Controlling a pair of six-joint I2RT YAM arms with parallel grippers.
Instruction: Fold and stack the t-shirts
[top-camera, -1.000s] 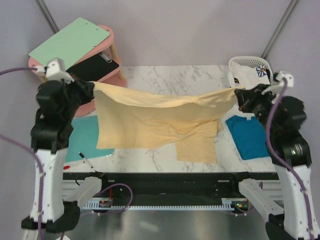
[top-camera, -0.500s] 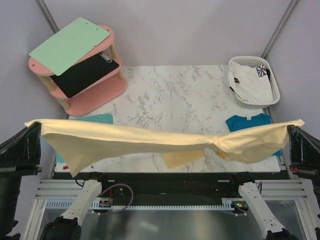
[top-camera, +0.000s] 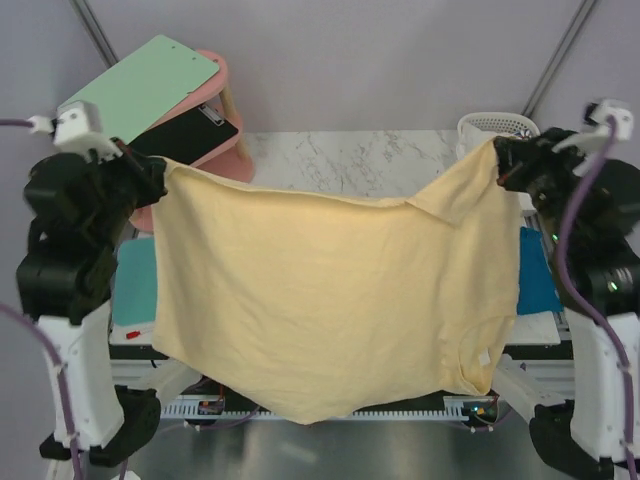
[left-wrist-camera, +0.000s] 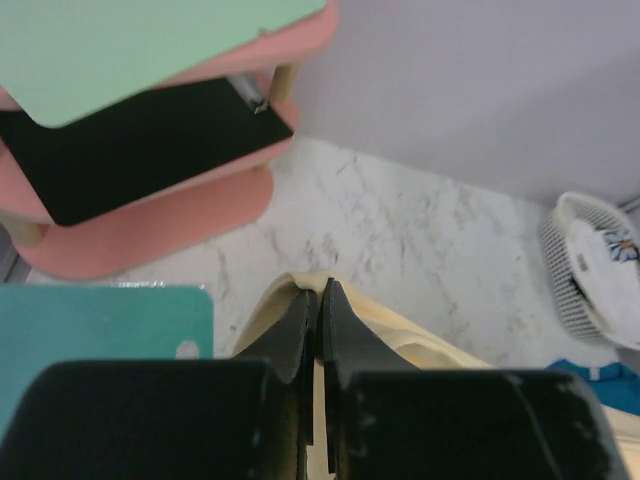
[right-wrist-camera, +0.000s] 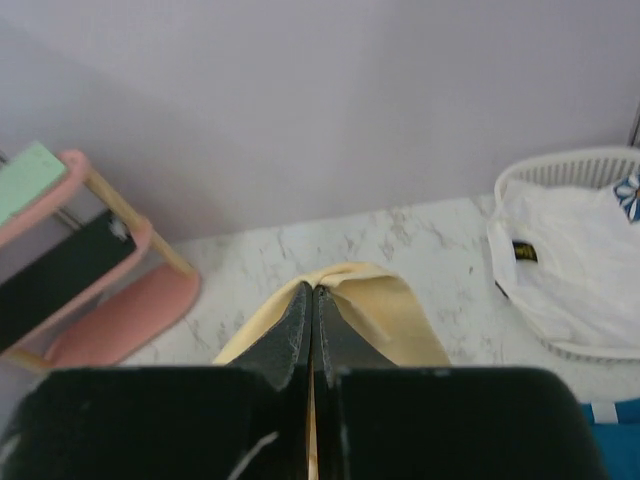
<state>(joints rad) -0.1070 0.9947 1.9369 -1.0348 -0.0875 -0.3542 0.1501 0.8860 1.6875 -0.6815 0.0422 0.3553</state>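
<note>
One yellow shirt (top-camera: 330, 300), top view: stretched aloft between left gripper (top-camera: 158, 172) and right gripper (top-camera: 497, 160), hanging over the near table (top-camera: 350, 160) edge; teal shirt (top-camera: 535, 275) on table, right. Left wrist: jaws pinched tight on yellow cloth. Right wrist: likewise; white shirt (right-wrist-camera: 570, 255) in basket (right-wrist-camera: 560, 168).

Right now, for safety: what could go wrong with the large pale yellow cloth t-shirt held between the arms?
The large pale yellow cloth t-shirt hangs from corner pinches in the left gripper and right gripper; either might slip. It hides most of the white marble table and part of the teal-blue t-shirt in the top view, so placement is blind.
</note>
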